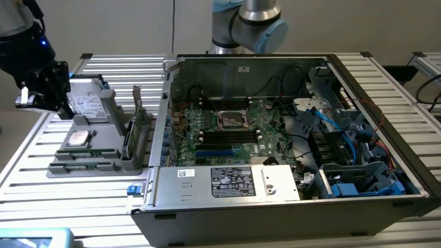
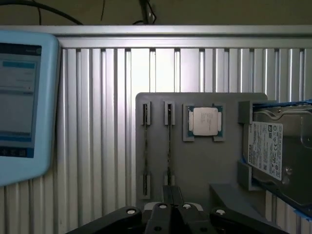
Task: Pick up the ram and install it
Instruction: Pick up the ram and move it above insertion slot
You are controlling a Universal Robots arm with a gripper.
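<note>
Scene at the worktop, a bed of aluminium slats. An open computer case lies on its side with its motherboard facing up.

Beside it, toward the exterior view's left, a grey tray carries the loose parts. These are a hard drive at the far end, a processor chip in the middle, and a green card standing upright along the edge nearest the case.

The ram stick sits on edge in a narrow slot of the tray, just beside the processor chip. A second ram stick sits in the parallel slot at the near end. Neither is in the case.

The end effector hangs high above the ram end of the tray, away from the hard drive and clear of every part.

In the wrist view the ram stick runs in line with the end effector, and the second ram stick lies alongside it. The dark fingers stand pressed together with only a thin seam between them and grip nothing. A blue-framed tablet rests on the slats, well apart from the tray.
</note>
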